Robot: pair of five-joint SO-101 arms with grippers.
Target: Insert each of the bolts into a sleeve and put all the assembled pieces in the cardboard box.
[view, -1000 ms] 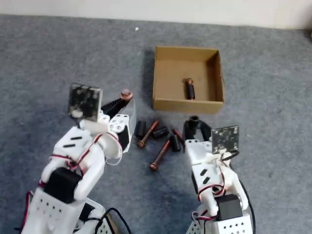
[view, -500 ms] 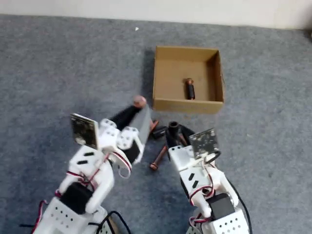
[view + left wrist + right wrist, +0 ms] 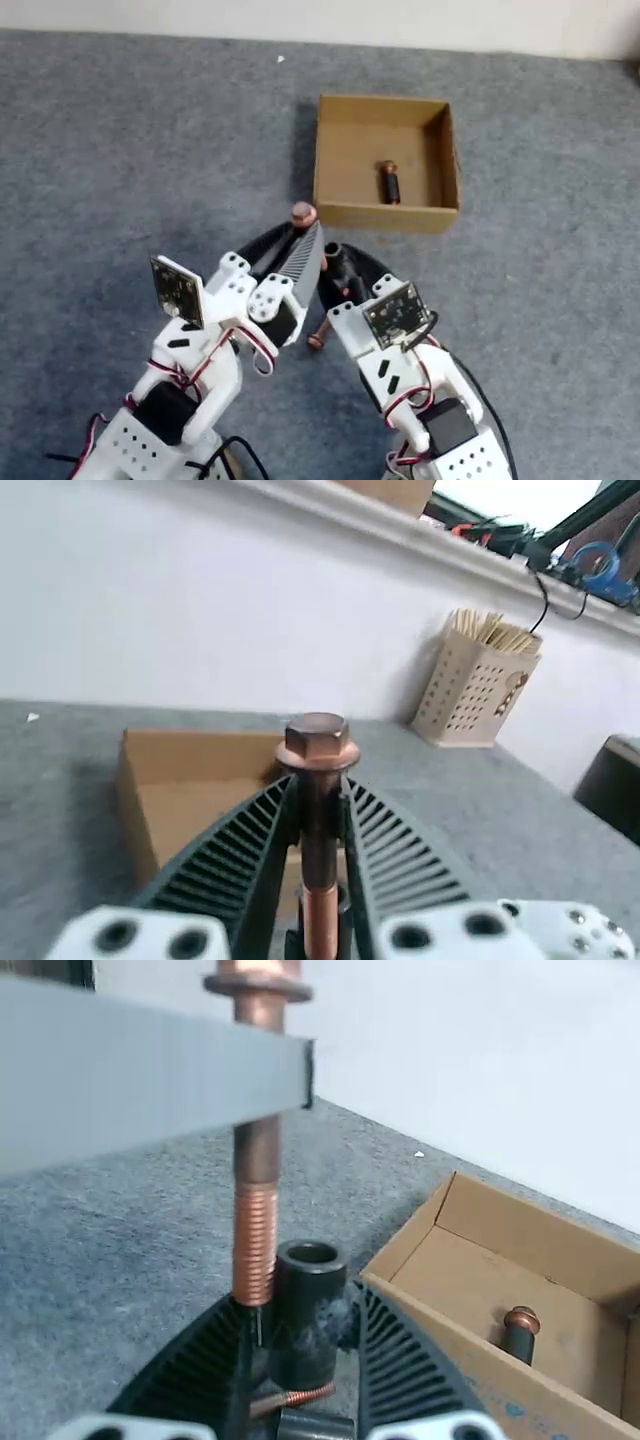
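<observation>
Just near of the cardboard box (image 3: 385, 216), the left jaws are clamped on a bolt (image 3: 303, 212) held upright, head up, its threaded end hanging just left of a sleeve (image 3: 332, 250), not inside it. The right jaws grip that sleeve upright between them. One assembled piece (image 3: 388, 182) lies in the box, and a loose bolt (image 3: 318, 336) lies on the grey counter (image 3: 150, 130) between the arms.

The high camera looks steeply down over the table (image 3: 120, 130) with the box (image 3: 385, 216) toward its far edge, while both wrist cameras sit low and close on the near side of the box, facing it almost level (so all three views share the box).
</observation>
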